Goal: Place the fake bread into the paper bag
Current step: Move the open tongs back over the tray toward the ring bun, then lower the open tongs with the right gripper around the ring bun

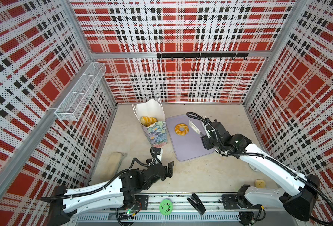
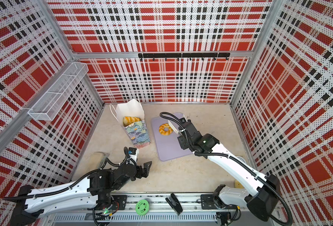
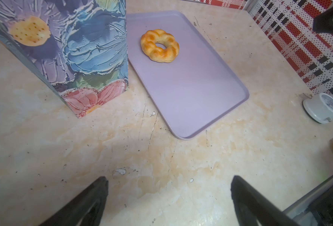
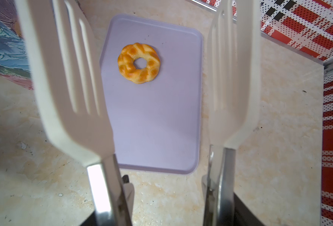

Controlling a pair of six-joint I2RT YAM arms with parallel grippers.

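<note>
One ring [image 4: 139,63] of fake bread is still out of the bag [image 1: 157,135], lying flat on the tray [image 1: 191,150] towards its far end. Right gripper [image 1: 206,134] is clamped on the metal handles of the tongs [image 1: 194,127]. We see their white slotted blades [image 4: 67,78] spread wide in the right wrist view, with the ring ahead of them, lined up with the gap and touching neither. In both top views the nearer blade tip sits just beside the ring, apart from it.

Left gripper [image 3: 169,197] has its fingers [image 3: 91,199] fully spread with nothing between them. It hangs over bare table [image 3: 122,148], near the bag's base and well apart from the ring.

Bag stands upright, mouth open, just left of the tray. Inside we see golden buns [image 1: 148,120] against the white lining; we can't tell how many.
</note>
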